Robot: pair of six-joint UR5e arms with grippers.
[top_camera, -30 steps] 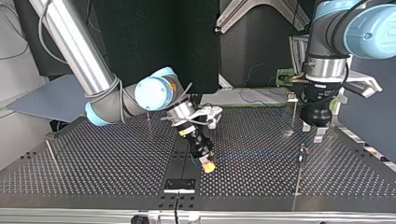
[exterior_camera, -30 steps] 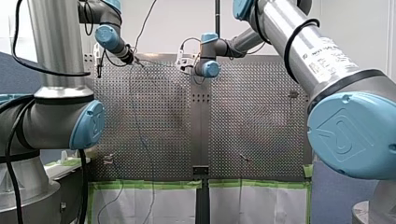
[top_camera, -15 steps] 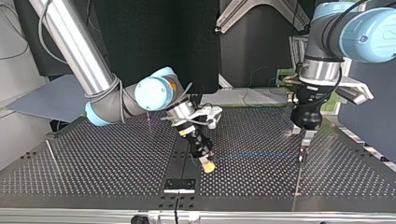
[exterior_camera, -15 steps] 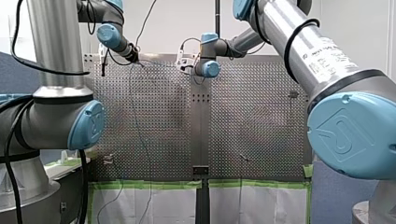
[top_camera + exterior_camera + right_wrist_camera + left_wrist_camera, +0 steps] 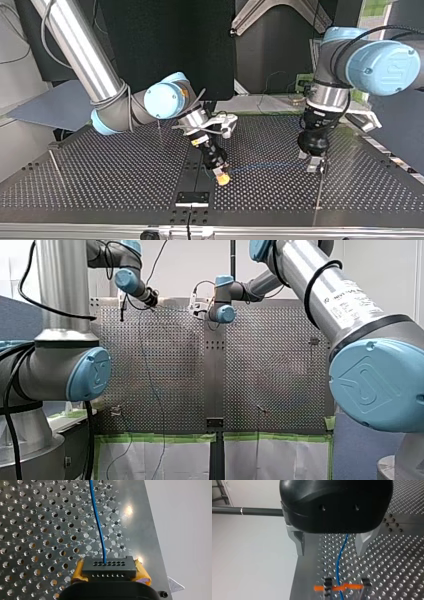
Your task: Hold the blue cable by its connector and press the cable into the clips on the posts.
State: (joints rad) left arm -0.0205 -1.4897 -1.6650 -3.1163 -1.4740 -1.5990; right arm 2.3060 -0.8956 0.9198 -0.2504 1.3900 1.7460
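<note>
Right hand (image 5: 109, 574): yellow pads (image 5: 78, 572) clamped on both sides of a black connector (image 5: 109, 567). The connector's face has a row of small holes and points away from the hand. The blue cable (image 5: 98, 525) leaves one of those holes and runs straight ahead over the perforated bench (image 5: 37, 530), close to the edge of the plate.

Top view: right hand (image 5: 222, 178) is tilted down near the bench's middle seam, with a yellow pad showing at the tip. From there the cable (image 5: 265, 166) runs low and nearly level across the bench (image 5: 100, 175) toward the view's right.

Left hand (image 5: 329, 552): metal fingers (image 5: 298, 542) set wide apart, gripping nothing. The cable (image 5: 340, 562) passes through the gap between them and touches neither finger. Further ahead it crosses a blurred orange piece (image 5: 352, 587) with small black parts; can't tell what that is or whether the cable is seated in it.

Top view: left hand (image 5: 311, 162) points down with its fingertips at the upper end of a thin post (image 5: 318, 197) at the view's right. Can't tell whether they touch it. The cable runs on past this hand.

Front view: both arms reach to the far edge of the bench. The hands are too small there to read.
</note>
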